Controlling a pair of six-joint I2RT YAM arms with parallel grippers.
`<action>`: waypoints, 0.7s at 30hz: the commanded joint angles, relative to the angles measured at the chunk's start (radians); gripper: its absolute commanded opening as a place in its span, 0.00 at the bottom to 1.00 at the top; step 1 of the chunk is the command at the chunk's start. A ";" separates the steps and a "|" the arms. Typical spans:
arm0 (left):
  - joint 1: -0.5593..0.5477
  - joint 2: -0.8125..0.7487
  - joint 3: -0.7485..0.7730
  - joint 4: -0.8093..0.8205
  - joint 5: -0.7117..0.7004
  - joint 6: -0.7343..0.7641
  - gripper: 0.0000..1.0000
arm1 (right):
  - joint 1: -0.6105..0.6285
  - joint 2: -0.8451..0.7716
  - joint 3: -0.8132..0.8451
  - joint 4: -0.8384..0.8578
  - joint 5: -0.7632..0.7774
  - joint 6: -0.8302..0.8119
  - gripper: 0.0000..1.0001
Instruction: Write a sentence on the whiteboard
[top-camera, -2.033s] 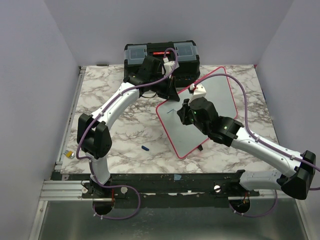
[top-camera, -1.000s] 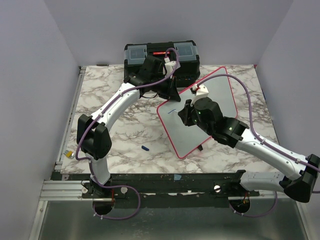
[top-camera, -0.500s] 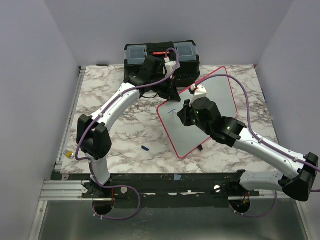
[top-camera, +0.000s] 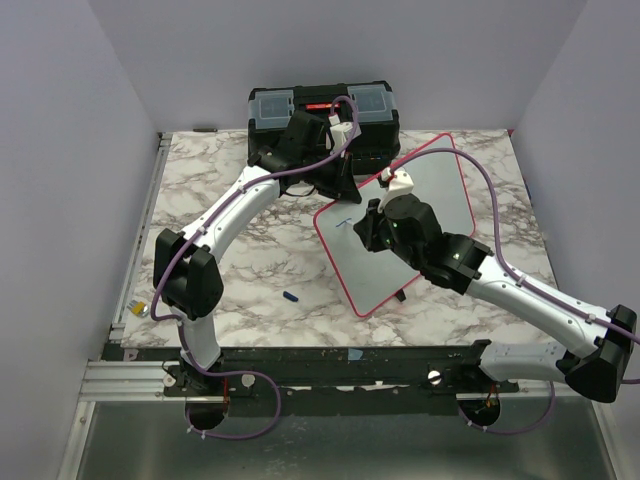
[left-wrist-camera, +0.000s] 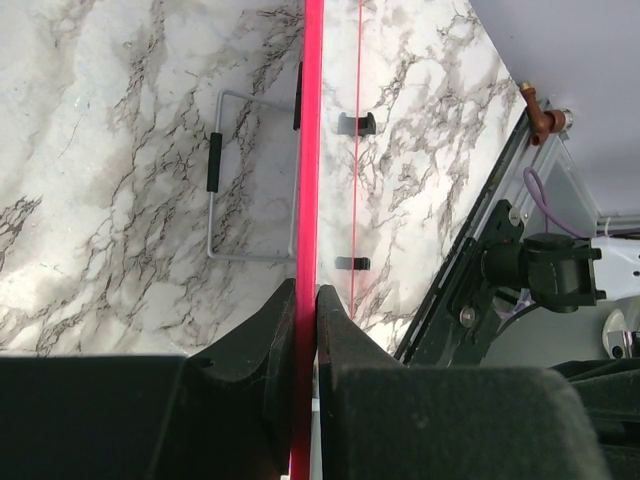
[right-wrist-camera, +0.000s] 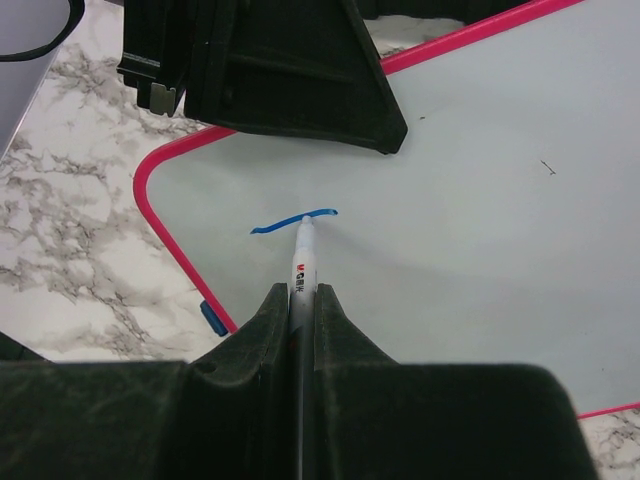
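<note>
One marker (right-wrist-camera: 303, 262) tip meets the whiteboard (right-wrist-camera: 480, 200) partway along a blue stroke.
My right claw (right-wrist-camera: 302, 300), clenched on the marker, points left and slants down; bare board lies rightward; beyond, my left claw (left-wrist-camera: 305, 295) clamps the rim.

Whiteboard (top-camera: 445, 185) white, pink rim; blue stroke (right-wrist-camera: 293, 221); table (top-camera: 250, 270) grey-veined marble.

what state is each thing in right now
whiteboard, held by its rim, one short blue stroke on it
marker, uncapped, tip at the stroke
left pincer, shut on the whiteboard
right pincer, shut on the marker
toolbox, lid closed
</note>
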 joint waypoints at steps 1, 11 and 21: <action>-0.040 -0.036 -0.020 -0.041 -0.014 0.042 0.00 | 0.001 0.010 0.000 0.040 0.030 0.005 0.01; -0.045 -0.039 -0.018 -0.038 -0.016 0.037 0.00 | 0.000 0.003 -0.020 0.027 0.027 0.012 0.01; -0.045 -0.040 -0.019 -0.030 -0.013 0.029 0.00 | 0.001 -0.035 -0.088 0.009 0.020 0.043 0.01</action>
